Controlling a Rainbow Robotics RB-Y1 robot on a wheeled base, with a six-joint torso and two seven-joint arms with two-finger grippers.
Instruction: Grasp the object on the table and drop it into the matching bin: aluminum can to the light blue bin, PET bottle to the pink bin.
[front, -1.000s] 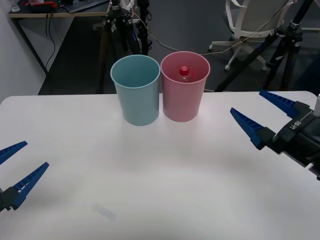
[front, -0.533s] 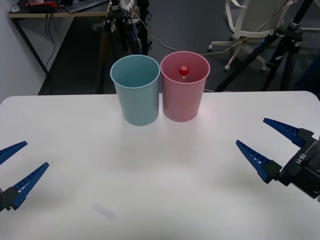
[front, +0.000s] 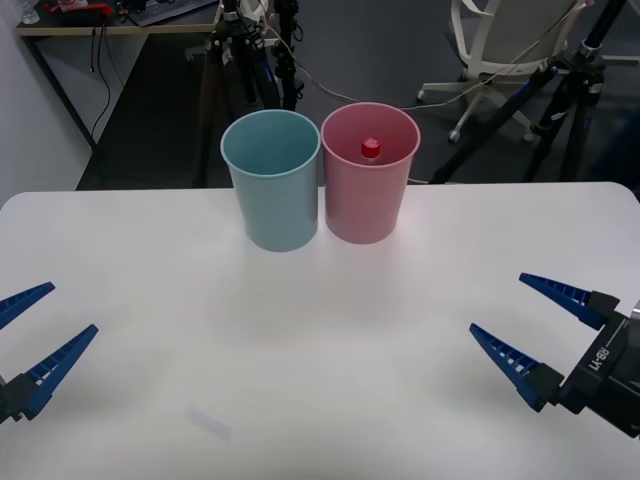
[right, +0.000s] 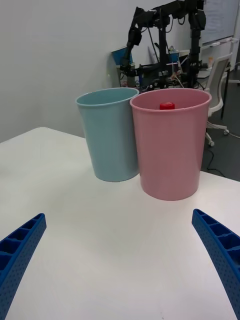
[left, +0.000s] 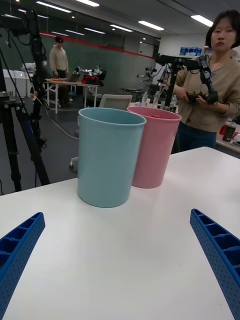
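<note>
Standing inside the tall round pink plastic bin (front: 369, 177), the small clear PET bottle shows its red screw cap (front: 371, 148) from above; the right wrist view catches that cap (right: 167, 105) just over the rim, while the left wrist view presents the pink wall (left: 152, 145) touching the matching light blue plastic bin (left: 108, 156). Both blue ribbed grippers, left (front: 28, 346) and right (front: 537, 326), hover spread and empty over the wide white table (front: 300, 340).

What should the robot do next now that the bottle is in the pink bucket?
Probably just draw the right gripper back to rest. The PET bottle already stands inside the pink bin, both grippers are open and empty, and the left gripper waits at the table edge.
</note>
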